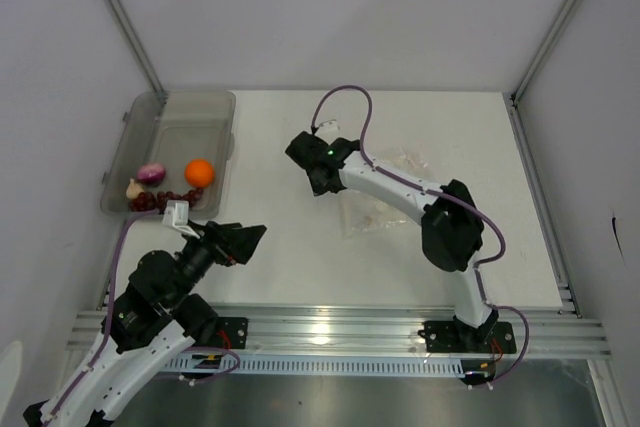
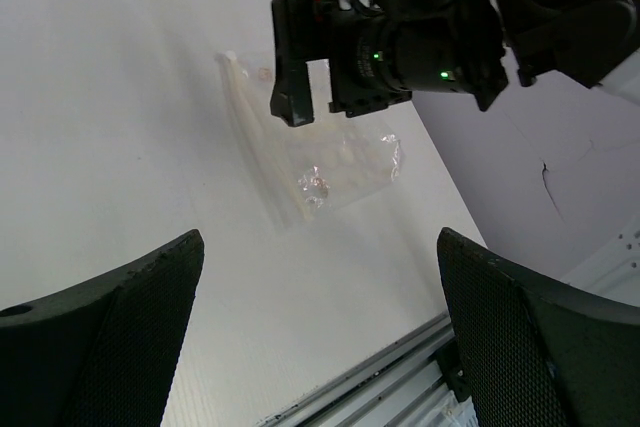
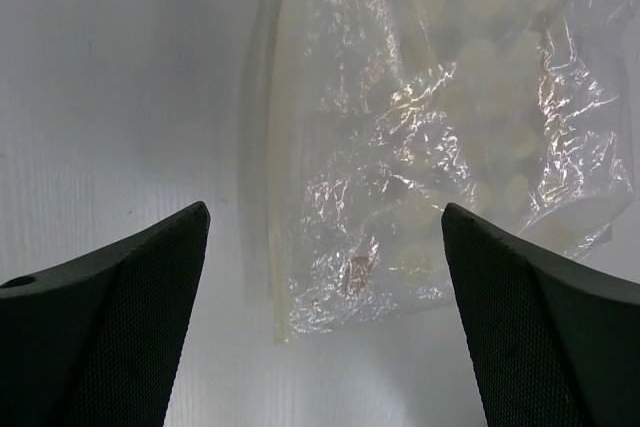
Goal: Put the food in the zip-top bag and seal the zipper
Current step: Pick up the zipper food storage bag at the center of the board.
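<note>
The food lies at the near end of a grey tub point(image 1: 215, 107): an orange point(image 1: 199, 172), a purple-red onion point(image 1: 151, 173), a garlic bulb point(image 1: 134, 188) and dark red berries point(image 1: 166, 199). The zip-top bag point(image 1: 372, 209) lies flat mid-table, crinkly and clear point(image 3: 440, 127) point(image 2: 325, 162). Its zipper point(image 3: 280, 137) runs along the bag's left edge in the right wrist view. My right gripper point(image 1: 318, 179) point(image 3: 325, 277) hangs open above the bag's near corner, holding nothing. My left gripper point(image 1: 245, 240) point(image 2: 320, 277) stands open and empty above the table's front, near the tub's corner.
The right arm point(image 2: 560, 7) reaches across over the bag, hiding part of it from above. An aluminium rail point(image 1: 340, 327) runs along the table's front edge. Grey walls close in the left, back and right sides.
</note>
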Controlling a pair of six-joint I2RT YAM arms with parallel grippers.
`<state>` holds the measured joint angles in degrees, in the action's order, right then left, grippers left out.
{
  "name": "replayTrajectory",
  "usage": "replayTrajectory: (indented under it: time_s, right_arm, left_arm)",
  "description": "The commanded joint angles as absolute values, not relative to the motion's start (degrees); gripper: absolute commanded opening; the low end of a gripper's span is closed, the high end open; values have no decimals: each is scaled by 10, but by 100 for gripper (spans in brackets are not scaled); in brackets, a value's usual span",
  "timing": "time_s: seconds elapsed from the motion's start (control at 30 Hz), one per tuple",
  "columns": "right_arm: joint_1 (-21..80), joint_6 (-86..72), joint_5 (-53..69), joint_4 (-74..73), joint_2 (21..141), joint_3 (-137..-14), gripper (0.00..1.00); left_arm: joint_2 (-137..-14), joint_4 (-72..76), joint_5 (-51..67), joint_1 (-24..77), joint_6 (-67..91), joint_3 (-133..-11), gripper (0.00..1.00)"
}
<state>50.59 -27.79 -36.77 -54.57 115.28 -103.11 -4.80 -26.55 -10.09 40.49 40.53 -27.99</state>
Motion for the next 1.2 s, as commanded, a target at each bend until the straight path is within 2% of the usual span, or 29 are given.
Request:
replayTrajectory:
  time_s: [0.0, 0.33, 0.6, 1.17]
  right_arm:
    - [506, -286, -427, -628, 1201, -1103, 99]
    - [508, -299, -459, -668, 1299, -1165, 95]
    - [508, -293, -476, -689, 1335, -1198, 92]
    - [499, -318, -526, -722, 1382, -1224, 93]
  left_arm:
    - [-47, -264, -82, 407, 398, -300, 100]
    - [-55, -263, -71, 407, 399, -298, 100]
    - [-56, -257, -65, 408, 400, -292, 100]
    - [-61, -250, -61, 408, 392, -292, 100]
